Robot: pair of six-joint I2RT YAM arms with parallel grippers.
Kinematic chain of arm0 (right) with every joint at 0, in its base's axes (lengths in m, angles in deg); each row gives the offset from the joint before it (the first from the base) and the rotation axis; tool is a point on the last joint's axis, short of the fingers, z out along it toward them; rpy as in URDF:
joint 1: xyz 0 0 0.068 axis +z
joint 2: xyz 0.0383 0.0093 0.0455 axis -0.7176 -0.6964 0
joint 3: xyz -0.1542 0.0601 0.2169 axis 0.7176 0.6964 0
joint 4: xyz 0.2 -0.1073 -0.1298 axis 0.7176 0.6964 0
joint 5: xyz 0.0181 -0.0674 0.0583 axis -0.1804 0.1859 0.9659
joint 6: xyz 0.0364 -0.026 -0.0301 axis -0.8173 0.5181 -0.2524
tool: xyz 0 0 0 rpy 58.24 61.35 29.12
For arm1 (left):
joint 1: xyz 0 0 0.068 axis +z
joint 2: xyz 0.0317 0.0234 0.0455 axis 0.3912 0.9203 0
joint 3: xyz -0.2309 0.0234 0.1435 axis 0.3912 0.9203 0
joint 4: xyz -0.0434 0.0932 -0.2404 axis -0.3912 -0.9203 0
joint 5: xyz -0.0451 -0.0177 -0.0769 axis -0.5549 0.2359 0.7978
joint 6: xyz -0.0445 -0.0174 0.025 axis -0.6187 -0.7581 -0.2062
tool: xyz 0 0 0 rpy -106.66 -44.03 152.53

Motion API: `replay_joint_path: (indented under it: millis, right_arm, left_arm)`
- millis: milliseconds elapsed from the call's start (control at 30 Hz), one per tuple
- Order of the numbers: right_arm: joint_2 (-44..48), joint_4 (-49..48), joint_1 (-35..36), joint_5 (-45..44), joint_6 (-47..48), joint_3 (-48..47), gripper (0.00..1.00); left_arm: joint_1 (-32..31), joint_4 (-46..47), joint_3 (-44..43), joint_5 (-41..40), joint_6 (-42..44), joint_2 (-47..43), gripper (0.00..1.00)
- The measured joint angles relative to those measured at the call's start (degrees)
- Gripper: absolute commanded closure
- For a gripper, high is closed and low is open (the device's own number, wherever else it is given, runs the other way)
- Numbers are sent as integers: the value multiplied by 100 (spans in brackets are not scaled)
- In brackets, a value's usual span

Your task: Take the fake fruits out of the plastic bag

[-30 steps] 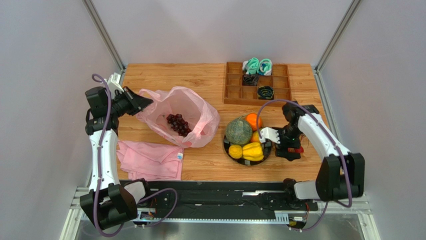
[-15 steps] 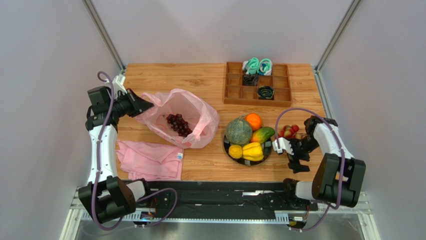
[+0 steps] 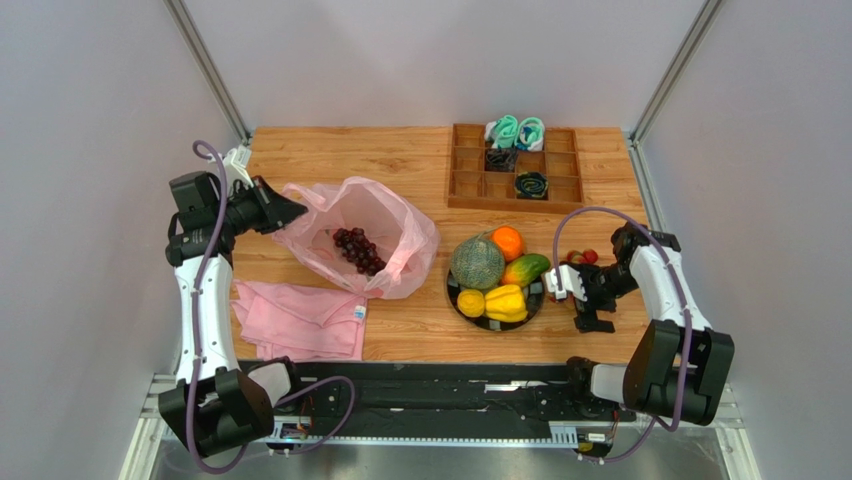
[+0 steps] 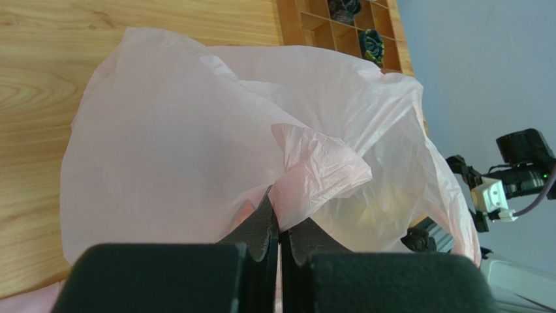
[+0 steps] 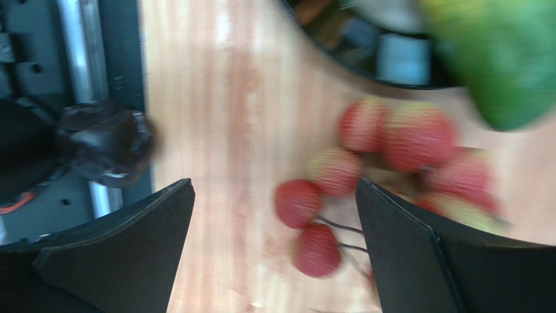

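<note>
Grapes lie inside the plastic bag, the one fruit not yet out. The melon, orange, lemon and lobed piece sit on the black plate, with the red berries on the table just beside it. Left gripper is clamped on the bag's rim, holding the mouth up. Right gripper is spread wide over the berries, holding nothing. Likely next: the right arm stays by the plate and reaches down to the red berries.
</note>
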Motion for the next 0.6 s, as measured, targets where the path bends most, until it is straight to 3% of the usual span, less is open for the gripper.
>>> replay_joint_path:
  millis: [167, 433, 533, 600]
  right_arm:
    - [85, 17, 22, 310, -197, -752, 0]
    - [-774, -94, 398, -184, -3115, -2994, 0]
    - [-968, -297, 603, -767, -3936, -2640, 1]
    - [-909, -385, 732, -1167, -4039, -1847, 1]
  left_arm:
    - [-11, 221, -66, 52, -59, -232, 99]
    - [-26, 544, -61, 44, -358, -579, 94]
    - [-26, 737, 66, 46, -479, -846, 81]
    - [-28, 765, 157, -42, -522, -1054, 52]
